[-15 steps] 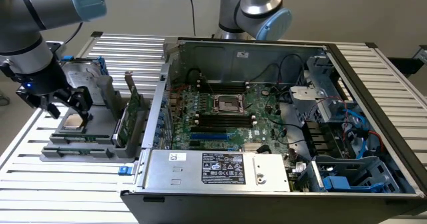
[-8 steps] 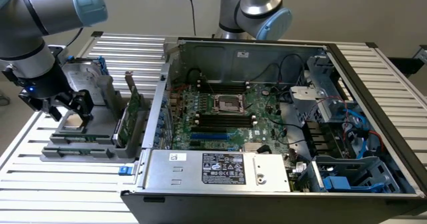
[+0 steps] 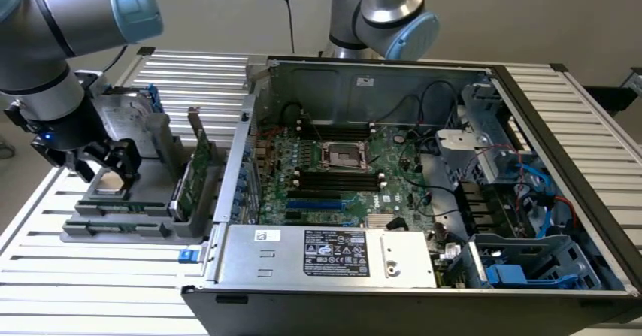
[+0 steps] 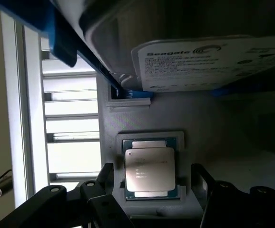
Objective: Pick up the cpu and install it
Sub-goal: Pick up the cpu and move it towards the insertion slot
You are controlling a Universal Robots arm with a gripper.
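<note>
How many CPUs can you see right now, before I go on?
1. The cpu lies flat in a recess of the grey holder, between the fingers of the open gripper. The motherboard socket looks empty; another could be hidden behind the hard drive.

In the wrist view, the hard drive [image 4: 199,42] runs off the picture's edge. The small print on its label is too tiny to read. The writing on the cpu [image 4: 150,166] is too small to read as well. The edge cuts off the gripper [image 4: 152,176]. In the exterior view, the edge cuts off the computer case [image 3: 401,84].
</note>
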